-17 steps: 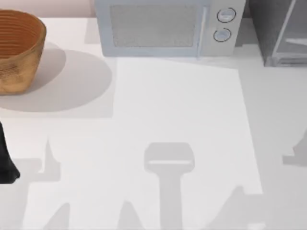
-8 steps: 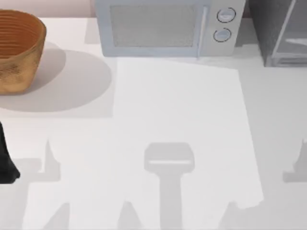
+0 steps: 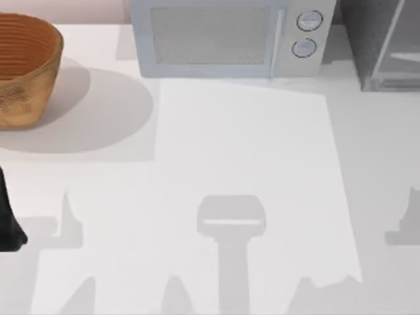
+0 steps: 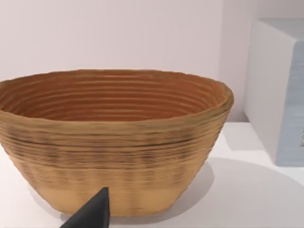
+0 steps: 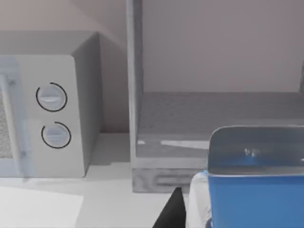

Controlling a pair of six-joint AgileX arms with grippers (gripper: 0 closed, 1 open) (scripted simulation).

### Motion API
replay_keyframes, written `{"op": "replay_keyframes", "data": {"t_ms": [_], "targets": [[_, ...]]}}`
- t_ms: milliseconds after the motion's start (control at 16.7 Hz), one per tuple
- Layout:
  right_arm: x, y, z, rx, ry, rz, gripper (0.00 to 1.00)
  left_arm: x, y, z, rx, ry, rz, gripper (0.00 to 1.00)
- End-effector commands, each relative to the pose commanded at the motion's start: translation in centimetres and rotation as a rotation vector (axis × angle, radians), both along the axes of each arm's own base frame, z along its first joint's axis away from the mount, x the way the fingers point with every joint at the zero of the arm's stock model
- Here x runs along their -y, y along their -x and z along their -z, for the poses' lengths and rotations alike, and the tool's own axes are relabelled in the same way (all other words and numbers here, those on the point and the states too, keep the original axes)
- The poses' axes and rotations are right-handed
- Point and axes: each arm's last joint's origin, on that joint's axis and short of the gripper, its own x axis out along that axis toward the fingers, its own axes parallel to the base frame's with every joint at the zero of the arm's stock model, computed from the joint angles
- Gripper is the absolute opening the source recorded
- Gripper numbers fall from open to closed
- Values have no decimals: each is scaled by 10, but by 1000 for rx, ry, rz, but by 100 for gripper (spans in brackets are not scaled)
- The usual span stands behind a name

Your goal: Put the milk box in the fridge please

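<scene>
Grey and dark, the fridge (image 3: 384,42) stands just beside the microwave (image 3: 226,36) at the back of the white surface (image 3: 249,144), on the side away from the basket (image 3: 26,69). In the right wrist view the fridge (image 5: 213,109) has its door open, with a bare shelf showing inside and a lighter frame edge next to the microwave (image 5: 47,114) and its two dials.

The milk box (image 5: 254,185) sits large and close in that view, a blue carton with its top level, just in front of the fridge opening and a little below the shelf. It looks carried by the right end effector (image 5: 173,209), of which one dark finger shows beside the carton, so I judge that end effector to be gripping the milk box. The step in hand seems to be the carry toward the fridge.

Next, the carton needs lifting enough to clear the fridge's lower lip, then moving straight in over the shelf, away from the frame edge on the microwave side, before release.

The left end effector (image 4: 90,213) sits parked near the basket (image 4: 114,137), far from the fridge; I cannot tell whether it is open or closed.
</scene>
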Motion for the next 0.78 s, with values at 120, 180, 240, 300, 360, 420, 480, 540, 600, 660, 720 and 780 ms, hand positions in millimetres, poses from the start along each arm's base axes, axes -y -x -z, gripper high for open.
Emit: {"op": "replay_keyframes", "data": {"t_ms": [120,180,240,300,360,420,480,540,600,660,720,780], "targets": [[1,-5,-17,24,2,-5,0,0,0,0,0,0,0,100],[1,-9,-27,34,4,-6,0,0,0,0,0,0,0,100],[2,-15,-37,41,5,-7,0,0,0,0,0,0,0,100],[4,-23,-47,47,7,-7,0,0,0,0,0,0,0,100],[5,-33,-57,49,9,-6,0,0,0,0,0,0,0,100],[8,-46,-66,50,11,-5,0,0,0,0,0,0,0,100],[10,-60,-73,48,13,-3,0,0,0,0,0,0,0,100],[14,-77,-79,44,14,-2,0,0,0,0,0,0,0,100],[18,-95,-82,39,15,0,0,0,0,0,0,0,0,100],[23,-114,-83,32,15,2,0,0,0,0,0,0,0,100],[29,-134,-81,25,15,4,0,0,0,0,0,0,0,100],[35,-155,-77,17,14,5,0,0,0,0,0,0,0,100]]}}
